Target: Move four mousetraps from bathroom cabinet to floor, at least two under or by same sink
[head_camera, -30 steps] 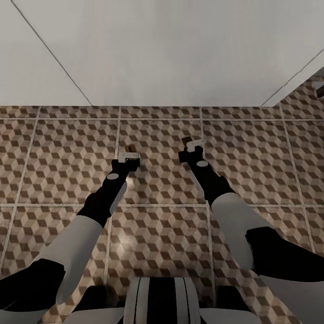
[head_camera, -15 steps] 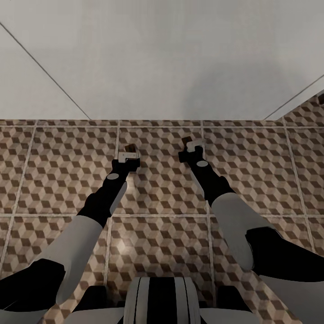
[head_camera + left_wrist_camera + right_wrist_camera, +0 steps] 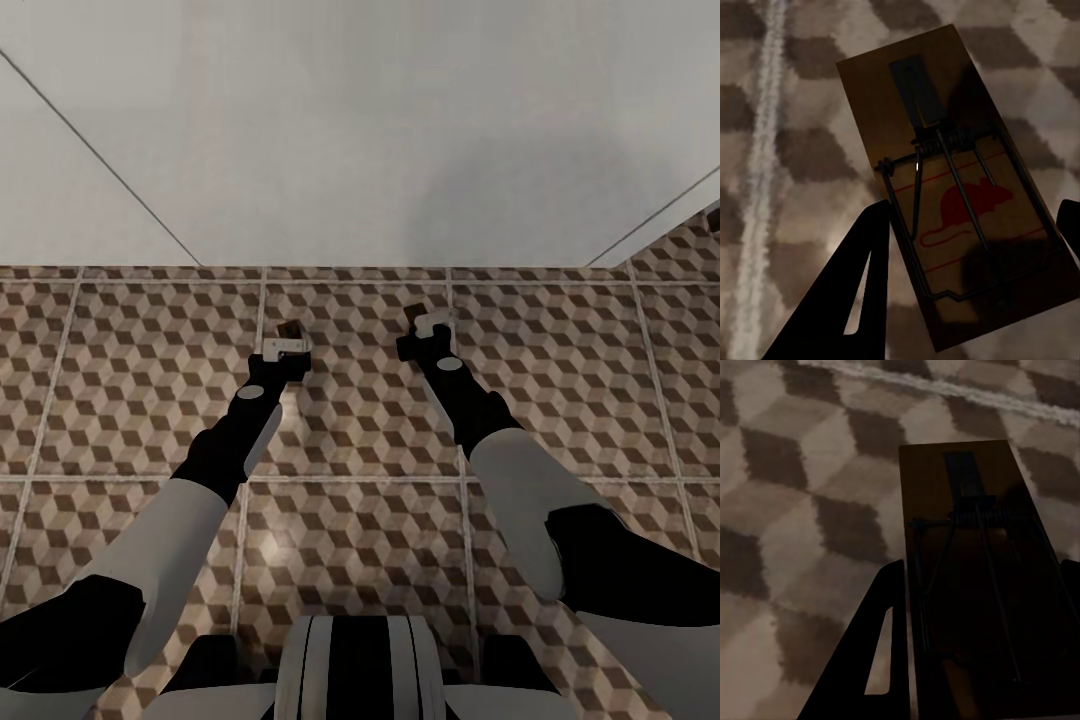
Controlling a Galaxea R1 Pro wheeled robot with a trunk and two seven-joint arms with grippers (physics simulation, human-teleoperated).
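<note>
Wooden mousetraps [image 3: 960, 187] clamped in both claws

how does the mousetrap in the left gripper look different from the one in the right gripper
The left gripper's mousetrap is lit well enough to show a red mouse print and red lines on its board; the right gripper's mousetrap lies in deep shadow, with no print readable. In its wrist view the left one sits skewed between the jaws; the right one runs nearly straight. Both are brown wooden boards with dark wire springs, held over the bathroom floor.

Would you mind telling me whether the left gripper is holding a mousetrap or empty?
Holding one: in the left wrist view the left gripper has its dark fingers either side of a mousetrap, above the tiled floor.
</note>
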